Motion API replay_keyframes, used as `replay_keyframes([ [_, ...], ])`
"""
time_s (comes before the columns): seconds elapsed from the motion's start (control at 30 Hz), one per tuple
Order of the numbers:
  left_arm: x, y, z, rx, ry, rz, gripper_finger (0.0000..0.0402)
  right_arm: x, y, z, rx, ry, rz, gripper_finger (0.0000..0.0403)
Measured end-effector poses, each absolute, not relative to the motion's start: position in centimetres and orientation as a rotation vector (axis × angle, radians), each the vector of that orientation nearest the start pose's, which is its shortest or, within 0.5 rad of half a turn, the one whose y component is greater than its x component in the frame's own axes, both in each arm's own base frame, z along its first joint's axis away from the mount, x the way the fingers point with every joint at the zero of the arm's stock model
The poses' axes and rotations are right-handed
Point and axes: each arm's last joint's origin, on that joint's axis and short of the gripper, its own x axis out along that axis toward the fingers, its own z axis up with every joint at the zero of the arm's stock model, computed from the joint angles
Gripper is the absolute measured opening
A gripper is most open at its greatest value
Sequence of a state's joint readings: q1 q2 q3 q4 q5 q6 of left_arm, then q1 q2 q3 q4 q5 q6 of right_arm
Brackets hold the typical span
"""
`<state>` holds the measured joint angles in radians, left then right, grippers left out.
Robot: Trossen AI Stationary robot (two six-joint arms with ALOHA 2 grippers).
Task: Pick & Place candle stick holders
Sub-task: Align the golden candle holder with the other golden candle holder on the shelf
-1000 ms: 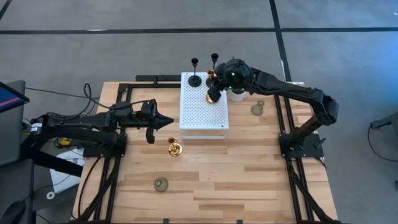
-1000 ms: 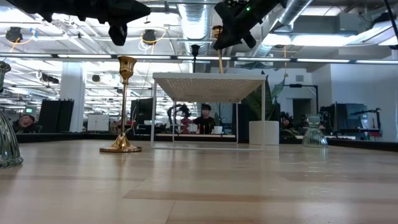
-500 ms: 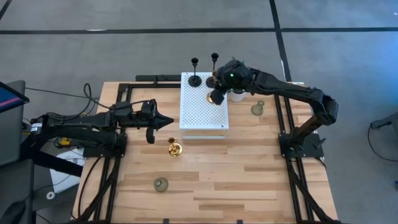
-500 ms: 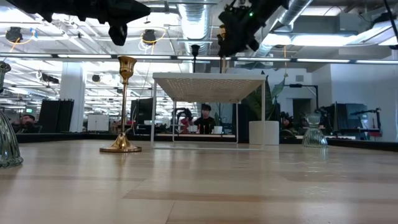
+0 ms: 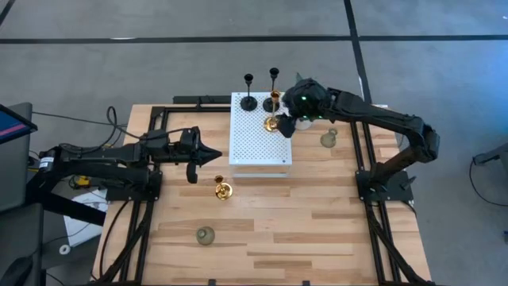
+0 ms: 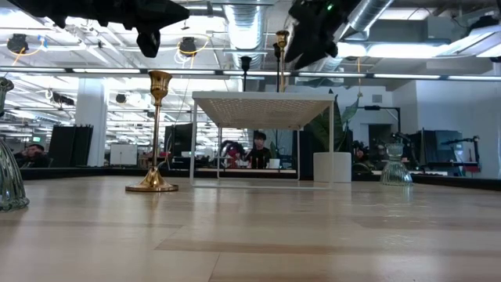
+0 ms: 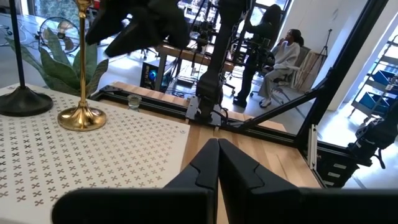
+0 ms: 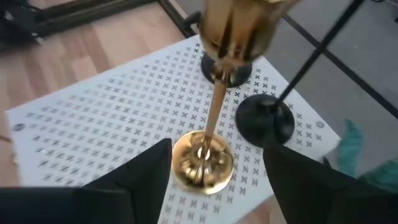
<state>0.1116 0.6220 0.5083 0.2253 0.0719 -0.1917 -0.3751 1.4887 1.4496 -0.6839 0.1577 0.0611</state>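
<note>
A gold candle stick holder (image 8: 202, 163) stands upright by its round base on the white perforated stand (image 5: 258, 147), near two slim black holders (image 5: 248, 102) (image 5: 274, 95). My right gripper (image 8: 216, 149) is open just to the right of it; its fingers stand on either side of the base, apart from it. A second gold holder (image 5: 223, 189) stands on the table in front of the stand. Pale-green glass holders sit at the near left (image 5: 205, 236) and far right (image 5: 329, 139). My left gripper (image 5: 194, 156) hangs shut and holds nothing, left of the stand.
A small plant in a white pot (image 6: 333, 166) stands beside the stand's far right corner, under my right arm. Black frame rails (image 5: 361, 151) run along both sides of the wooden table. People sit in the room beyond the table.
My right gripper has opened and let go of the gold holder, which now stands upright on the white stand. The gripper has drawn back a little toward the table's right edge.
</note>
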Motion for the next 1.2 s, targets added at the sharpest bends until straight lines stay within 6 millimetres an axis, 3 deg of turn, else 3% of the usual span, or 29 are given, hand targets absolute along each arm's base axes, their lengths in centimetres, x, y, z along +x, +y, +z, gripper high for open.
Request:
replay_keyframes([
  [0.3, 15.1, 1.3, 30.0, -0.177, -0.106, -0.045, 0.0008, 25.2, -8.1, 39.0, 0.186, 0.65, -0.468, 0.0185],
  [0.63, 14.8, 1.1, 29.3, -0.187, -0.026, -0.079, 0.0004, 22.8, -4.7, 40.2, 0.195, 0.668, -0.368, 0.0015],
  [0.97, 11.2, 0.4, 29.0, -0.222, 0.035, -0.076, 0.0004, 23.2, -2.1, 40.1, 0.151, 0.679, -0.334, 0.0004],
  [1.2, 10.7, -0.2, 27.3, -0.228, 0.203, -0.013, 0.0004, 22.7, -1.0, 40.8, 0.089, 0.622, -0.398, 0.0001],
])
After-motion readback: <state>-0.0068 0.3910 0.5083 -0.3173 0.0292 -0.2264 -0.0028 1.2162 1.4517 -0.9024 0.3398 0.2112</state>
